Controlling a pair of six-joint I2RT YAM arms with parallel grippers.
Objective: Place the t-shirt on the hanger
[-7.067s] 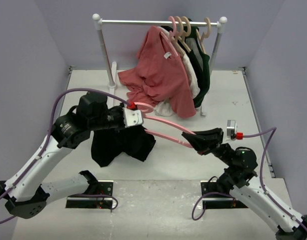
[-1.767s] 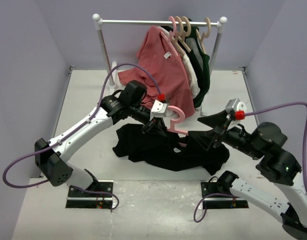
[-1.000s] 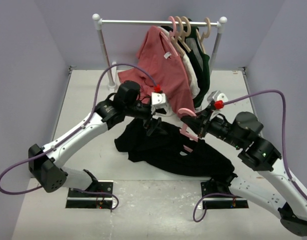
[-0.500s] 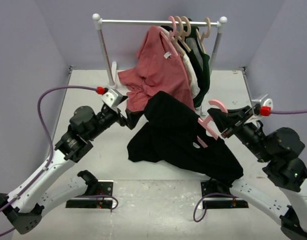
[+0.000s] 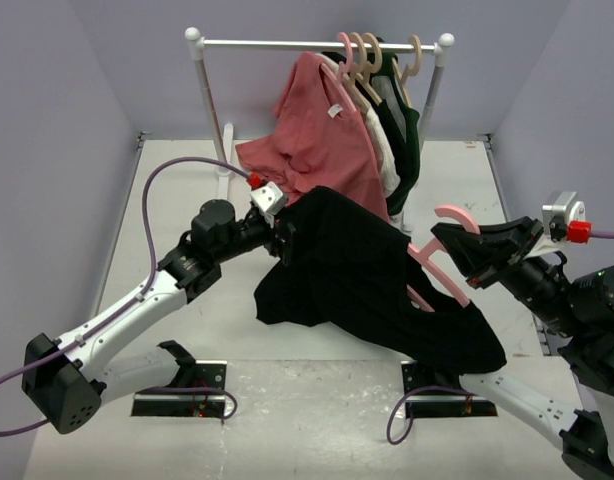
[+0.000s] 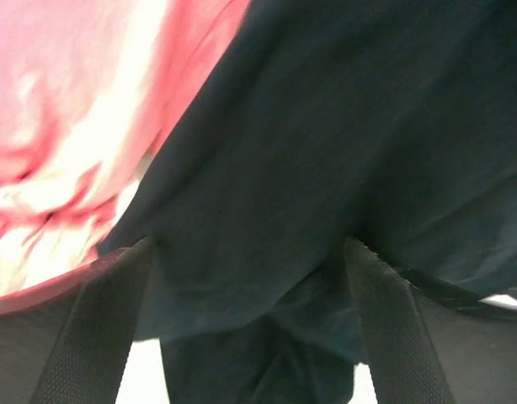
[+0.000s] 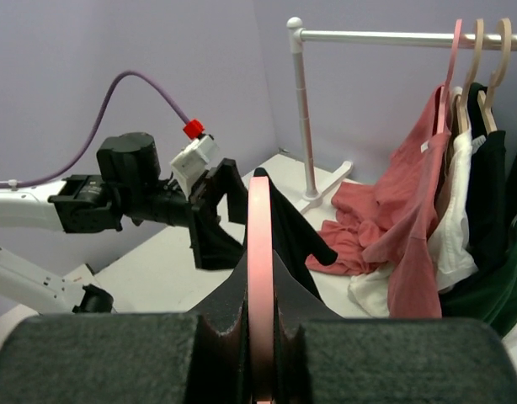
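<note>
The black t-shirt (image 5: 367, 280) hangs draped over the pink hanger (image 5: 428, 259), partly lifted off the table, its lower part still resting there at the near left. My right gripper (image 5: 462, 255) is shut on the hanger; the right wrist view shows the pink bar (image 7: 260, 210) edge-on between the shut jaws of that gripper (image 7: 260, 265), with black cloth (image 7: 288, 227) beyond. My left gripper (image 5: 284, 232) sits at the shirt's left shoulder. In the left wrist view this gripper (image 6: 250, 278) is open, its fingers (image 6: 98, 337) wide apart with t-shirt cloth (image 6: 326, 151) filling the gap between them.
A white clothes rack (image 5: 317, 44) stands at the back with a salmon-red shirt (image 5: 322, 150), a dark green garment (image 5: 407, 140) and beige hangers (image 5: 372, 55). The salmon shirt's lower folds (image 6: 65, 126) lie just behind my left gripper. Purple walls close both sides.
The right gripper carried the hanger further right and higher, pulling the shirt with it. The left gripper moved right, up against the shirt's left shoulder, now open.
</note>
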